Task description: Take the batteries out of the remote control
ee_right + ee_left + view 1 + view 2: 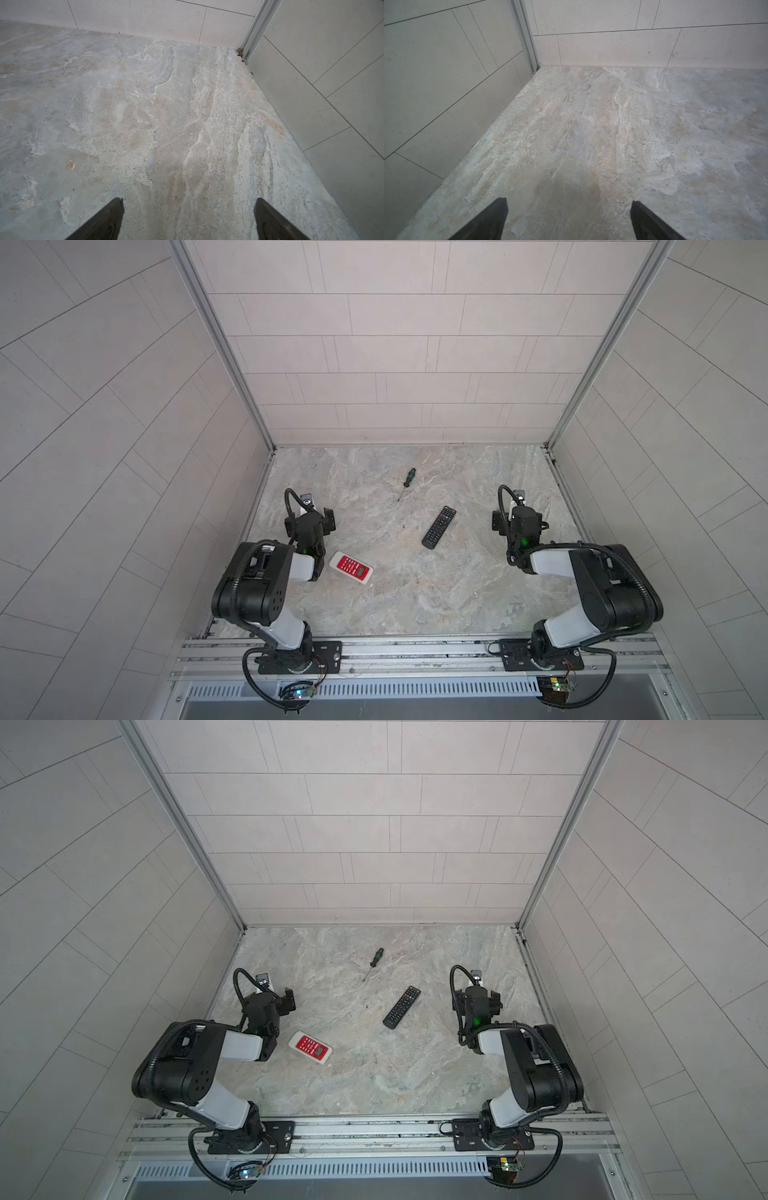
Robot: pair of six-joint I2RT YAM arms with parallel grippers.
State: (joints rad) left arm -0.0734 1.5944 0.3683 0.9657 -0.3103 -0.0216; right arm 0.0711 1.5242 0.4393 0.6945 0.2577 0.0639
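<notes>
Two remote controls lie face up on the marble tabletop in both top views. A black remote control (pixel 439 527) (pixel 402 1007) lies right of centre, and a white one with a red keypad (pixel 351 567) (pixel 311 1047) lies beside my left arm. The batteries are hidden. My left gripper (pixel 309 517) (pixel 268 999) (pixel 569 201) hovers behind the white remote, open, with only bare tabletop between its fingertips. To the right of the black remote, my right gripper (pixel 521 517) (pixel 478 996) (pixel 189 199) is also open and empty. Neither wrist view shows a remote.
A green-handled screwdriver (pixel 406 483) (pixel 373 963) lies toward the back, its tip pointing to the front. Tiled walls enclose the tabletop (pixel 415 593) on the left, right and back. The arm bases sit on a metal rail (pixel 415 649) along the front edge.
</notes>
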